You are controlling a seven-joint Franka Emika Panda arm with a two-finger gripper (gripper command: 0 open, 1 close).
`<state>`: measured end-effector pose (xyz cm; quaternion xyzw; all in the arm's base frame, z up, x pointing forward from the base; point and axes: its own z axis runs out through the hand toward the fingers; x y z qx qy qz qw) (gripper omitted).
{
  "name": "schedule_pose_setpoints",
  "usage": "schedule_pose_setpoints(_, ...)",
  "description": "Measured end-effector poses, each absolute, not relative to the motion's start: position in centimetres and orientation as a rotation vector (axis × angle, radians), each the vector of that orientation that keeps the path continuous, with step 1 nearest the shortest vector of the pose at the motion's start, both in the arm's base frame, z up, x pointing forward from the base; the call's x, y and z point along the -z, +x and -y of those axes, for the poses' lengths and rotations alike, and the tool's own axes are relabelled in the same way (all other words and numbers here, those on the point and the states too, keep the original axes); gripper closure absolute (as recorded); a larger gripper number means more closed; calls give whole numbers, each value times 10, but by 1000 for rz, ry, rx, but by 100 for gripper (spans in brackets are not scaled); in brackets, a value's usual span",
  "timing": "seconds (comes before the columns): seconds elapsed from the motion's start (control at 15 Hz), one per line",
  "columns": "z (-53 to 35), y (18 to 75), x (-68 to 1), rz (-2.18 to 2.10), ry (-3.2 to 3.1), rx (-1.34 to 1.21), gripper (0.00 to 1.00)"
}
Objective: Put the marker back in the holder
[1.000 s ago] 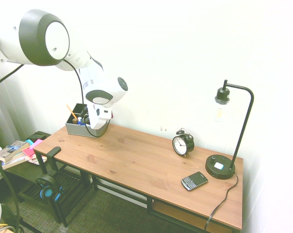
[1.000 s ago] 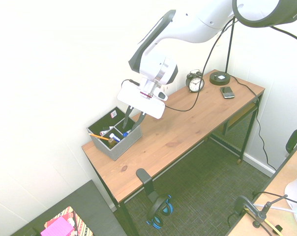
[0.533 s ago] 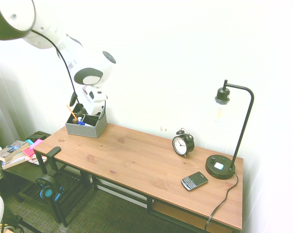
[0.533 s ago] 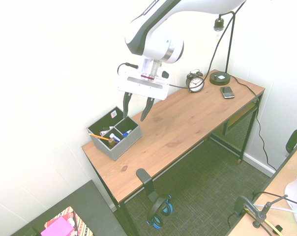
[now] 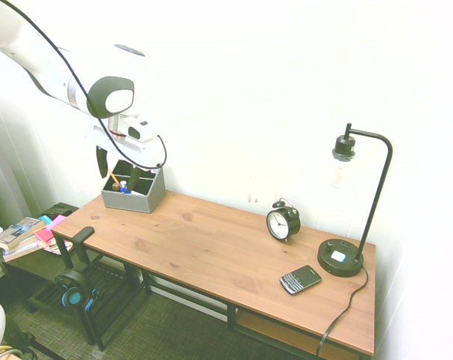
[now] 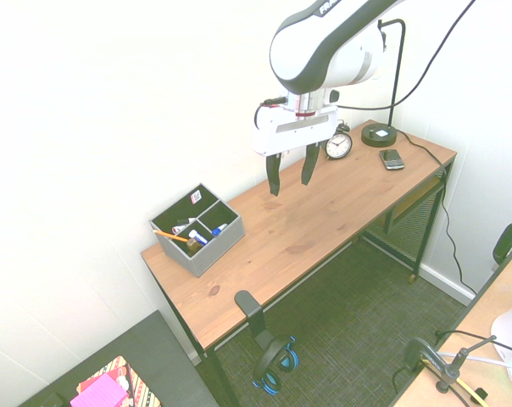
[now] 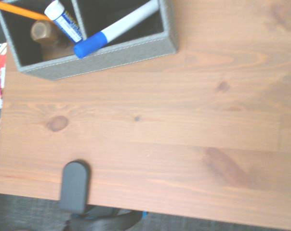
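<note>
Bench [image 6: 324, 212]: wood top, holder at one end, clock, phone and lamp at the other.
Holder [image 6: 207, 246]: grey box with compartments, hard against the wall end of your bench.
Claw [image 6: 290, 176]: fingers spread wide, nothing between them, hanging above mid-bench and pointing nearly straight down.
Marker [image 7: 117, 30]: already inside the holder, leaning on its front wall, blue cap poking over the rim.
Key relation: marker sits well apart from the claw, off toward the holder end; its long axis runs slanted out of the compartment.
Your call: task looks done; I'd judge only a retreat is left.
</note>
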<state>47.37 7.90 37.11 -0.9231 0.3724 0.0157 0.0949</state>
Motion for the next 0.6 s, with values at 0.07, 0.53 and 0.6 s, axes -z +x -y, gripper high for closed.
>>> schedule_pose_setpoints(0.07, -72, 471, -373, -1070, -2778, 23, 0)
schedule_pose_setpoints(0.53, -32, 459, -383, -1092, -2876, 87, 0)
schedule_pose_setpoints(0.6, -26, 456, -389, -1094, -2905, 97, 0)
